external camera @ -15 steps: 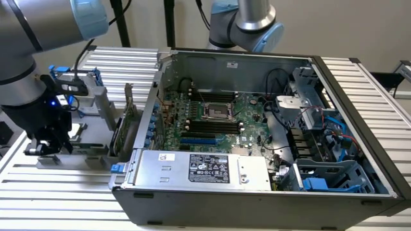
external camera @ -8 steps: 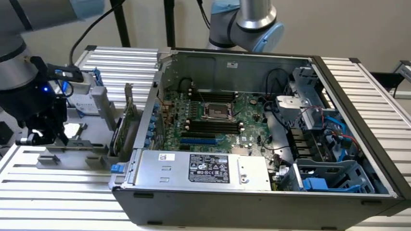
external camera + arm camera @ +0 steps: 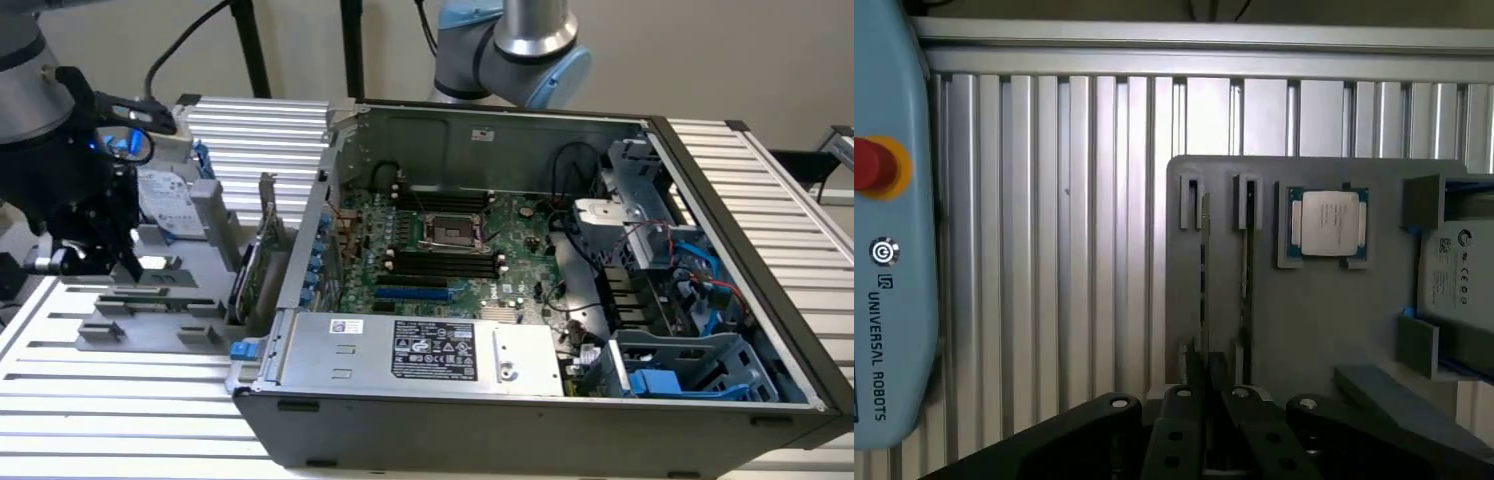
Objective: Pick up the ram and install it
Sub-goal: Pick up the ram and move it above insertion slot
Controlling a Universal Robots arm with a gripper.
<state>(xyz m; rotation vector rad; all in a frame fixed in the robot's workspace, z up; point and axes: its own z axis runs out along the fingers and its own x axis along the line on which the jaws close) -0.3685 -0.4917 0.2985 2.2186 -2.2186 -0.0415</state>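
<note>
Ram [image 3: 1203,290] hangs on edge above the holder [image 3: 1324,330], its long axis running straight out from the gripper [image 3: 1206,388]. The jaws sit nearly together astride its middle, apparently clamped on it. The case [image 3: 507,135] lies toward the exterior view's right.

- Table [image 3: 1084,250]: ribbed bare metal, brushed, soft sheen.
- Tray [image 3: 1304,330] on the table: grey plastic, matt, smooth.
- Processor [image 3: 1326,222] in the tray: silvery metal lid, satin.
- Ram [image 3: 1204,260] above the tray: thin dark green board, dull.
- Gripper [image 3: 1206,385] over the tray: black, matt.
- Computer case [image 3: 534,430] beside the tray: dark paint outside, bare grey sheet metal inside.
- Control box [image 3: 889,200] apart from the tray: pale blue plastic, smooth; red button [image 3: 872,165].
</note>
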